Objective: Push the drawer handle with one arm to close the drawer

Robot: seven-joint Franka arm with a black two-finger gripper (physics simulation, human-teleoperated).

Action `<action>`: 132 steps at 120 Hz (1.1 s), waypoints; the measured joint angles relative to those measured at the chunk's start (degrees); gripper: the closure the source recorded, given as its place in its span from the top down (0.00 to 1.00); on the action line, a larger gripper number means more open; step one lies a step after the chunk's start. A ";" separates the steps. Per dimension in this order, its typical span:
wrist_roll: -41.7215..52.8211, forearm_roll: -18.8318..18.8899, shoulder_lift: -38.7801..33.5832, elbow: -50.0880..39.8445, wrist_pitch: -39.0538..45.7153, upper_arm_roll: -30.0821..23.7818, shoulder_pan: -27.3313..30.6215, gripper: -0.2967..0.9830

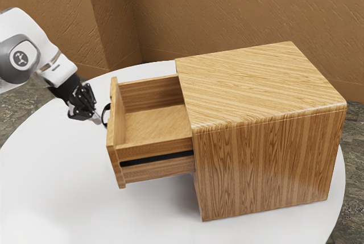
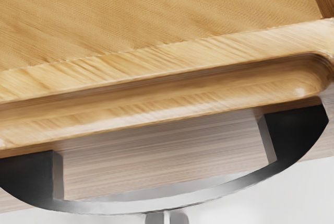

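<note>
At the end of the arm, my gripper (image 1: 97, 118) is at the outer side of the black curved handle (image 1: 105, 109), very close to it; contact cannot be made out. The wooden drawer (image 1: 115, 130) stands well out of its cabinet (image 1: 267, 158), its inside bare. In the wrist view the handle (image 2: 188, 200) bows out from the drawer front (image 2: 156, 166), and the tips of my gripper (image 2: 166, 217) sit side by side at the middle of its curve. They are shut together, with nothing held between them.
A round white table (image 1: 51, 181) carries the cabinet. Textured brown walls (image 1: 216, 11) rise behind it, and a dark stone-like floor (image 1: 14, 104) lies beyond the table's edge.
</note>
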 joint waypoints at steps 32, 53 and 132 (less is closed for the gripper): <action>-0.27 -1.46 5.84 5.03 0.50 -2.37 -1.93 0.16; -0.52 -2.88 10.75 9.59 0.81 -2.61 -3.90 0.15; -1.85 -7.88 22.66 22.19 0.97 -2.62 -9.96 0.15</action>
